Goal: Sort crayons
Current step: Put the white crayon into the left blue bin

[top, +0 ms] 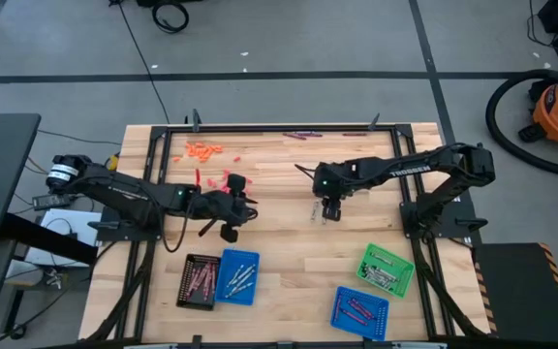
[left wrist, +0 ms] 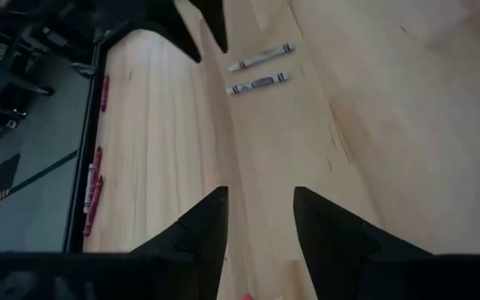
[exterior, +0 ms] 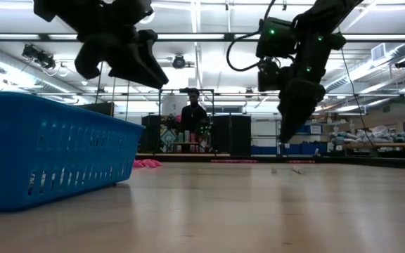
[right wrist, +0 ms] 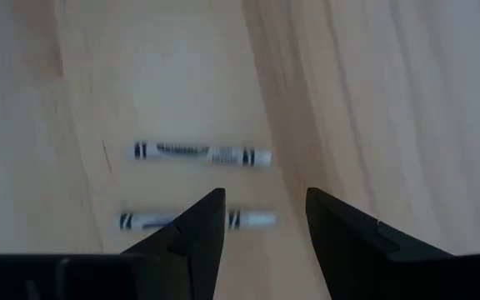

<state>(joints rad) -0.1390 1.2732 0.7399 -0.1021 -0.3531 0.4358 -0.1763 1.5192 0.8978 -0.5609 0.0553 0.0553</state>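
Observation:
Two silver-grey crayons (right wrist: pixel 202 153) (right wrist: pixel 248 220) lie flat and side by side on the wooden table; they also show in the left wrist view (left wrist: pixel 261 57). My right gripper (right wrist: pixel 265 208) is open and hovers just above them, at the table's middle right (top: pixel 329 210). One of its fingers hides part of the nearer crayon. My left gripper (left wrist: pixel 261 200) is open and hangs above the table left of centre (top: pixel 231 206). It is close to a few red-pink crayons (top: pixel 231 181). An orange crayon pile (top: pixel 201 150) lies at the far left. Dark purple crayons (top: pixel 298 134) lie along the far edge.
Near the front edge stand a black tray (top: pixel 199 281) with red-pink crayons and a blue tray (top: pixel 237 276) with silver-grey ones. A green tray (top: pixel 386 269) and a second blue tray (top: pixel 359 312) with purple crayons stand at the front right. A person (exterior: pixel 193 112) stands far behind the table.

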